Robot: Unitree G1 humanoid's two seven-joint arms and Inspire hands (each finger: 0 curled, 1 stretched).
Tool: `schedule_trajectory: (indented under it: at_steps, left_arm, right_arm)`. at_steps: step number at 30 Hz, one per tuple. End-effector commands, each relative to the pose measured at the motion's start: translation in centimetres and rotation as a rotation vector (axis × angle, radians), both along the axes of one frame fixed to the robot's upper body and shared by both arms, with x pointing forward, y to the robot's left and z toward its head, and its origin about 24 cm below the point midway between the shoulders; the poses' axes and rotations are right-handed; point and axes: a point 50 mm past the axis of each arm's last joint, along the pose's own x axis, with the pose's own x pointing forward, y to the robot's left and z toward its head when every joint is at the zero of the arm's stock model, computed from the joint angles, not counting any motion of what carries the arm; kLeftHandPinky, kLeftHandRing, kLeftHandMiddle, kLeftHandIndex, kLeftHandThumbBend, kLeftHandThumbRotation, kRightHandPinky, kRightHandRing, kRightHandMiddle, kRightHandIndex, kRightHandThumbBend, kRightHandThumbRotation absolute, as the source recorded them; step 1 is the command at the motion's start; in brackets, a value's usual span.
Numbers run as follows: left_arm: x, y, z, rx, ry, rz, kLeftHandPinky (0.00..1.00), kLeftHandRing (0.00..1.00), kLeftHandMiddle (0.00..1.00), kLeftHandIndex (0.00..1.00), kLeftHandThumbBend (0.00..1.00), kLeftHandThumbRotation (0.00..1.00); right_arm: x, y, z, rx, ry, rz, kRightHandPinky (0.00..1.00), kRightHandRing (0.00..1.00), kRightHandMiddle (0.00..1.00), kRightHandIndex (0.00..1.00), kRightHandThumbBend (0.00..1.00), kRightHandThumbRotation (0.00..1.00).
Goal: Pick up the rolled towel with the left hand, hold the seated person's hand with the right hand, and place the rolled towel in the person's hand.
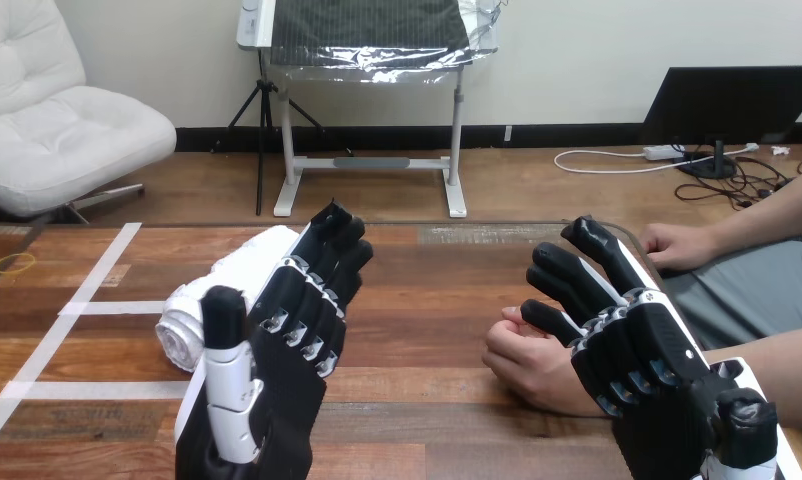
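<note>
The white rolled terry-cloth towel [192, 318] lies on the brown wooden table [427, 290] just beyond and to the left of the robot's left hand [282, 375]. Its long axis runs from the near left, where the spiral end faces the camera, away toward the far right. The left hand is open, fingers straight and pointing away over the towel's right flank and thumb raised, with nothing in its grasp; it is plainly the nearer hand, and nothing stands between it and the roll. The right hand [647, 370] is also open, its fingers reaching forward beside and partly over the person's loosely curled hand [527, 360], which rests on the table. No finger is curled round that hand, and whether they touch cannot be told. The person's other hand [677, 245] rests at the table's far right edge, well apart. Strips of white tape [87, 308] mark the table left of the towel.
</note>
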Motion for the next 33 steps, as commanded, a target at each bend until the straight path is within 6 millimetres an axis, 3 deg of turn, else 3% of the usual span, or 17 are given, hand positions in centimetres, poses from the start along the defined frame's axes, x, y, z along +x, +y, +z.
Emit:
schedule_trajectory:
  at_steps: [1, 13, 24, 33]
  left_arm:
    - [1.5, -0.5, 1.7, -0.001, -0.095, 0.044, 1.00, 0.94, 0.92, 0.90, 0.80, 1.00]
    - [3.9, -0.1, 1.9, 0.106, -0.152, 0.125, 1.00, 0.96, 0.94, 0.91, 0.86, 0.98]
    - [6.7, 1.0, 2.6, 0.200, -0.212, 0.223, 1.00, 0.98, 0.97, 0.96, 0.97, 0.84]
    - [8.9, 2.0, 3.3, 0.308, -0.249, 0.326, 1.00, 0.96, 0.96, 0.96, 1.00, 0.69]
  right_arm:
    - [0.3, -0.2, 0.3, -0.005, -0.028, -0.004, 0.89, 0.93, 0.91, 0.95, 0.71, 1.00]
    - [0.4, -0.2, 0.3, 0.000, -0.025, -0.002, 0.89, 0.93, 0.91, 0.94, 0.71, 1.00]
    - [0.5, -0.2, 0.3, 0.001, -0.029, 0.001, 0.87, 0.91, 0.90, 0.93, 0.71, 1.00]
    - [0.5, -0.1, 0.3, 0.003, -0.030, 0.001, 0.87, 0.91, 0.90, 0.93, 0.71, 1.00]
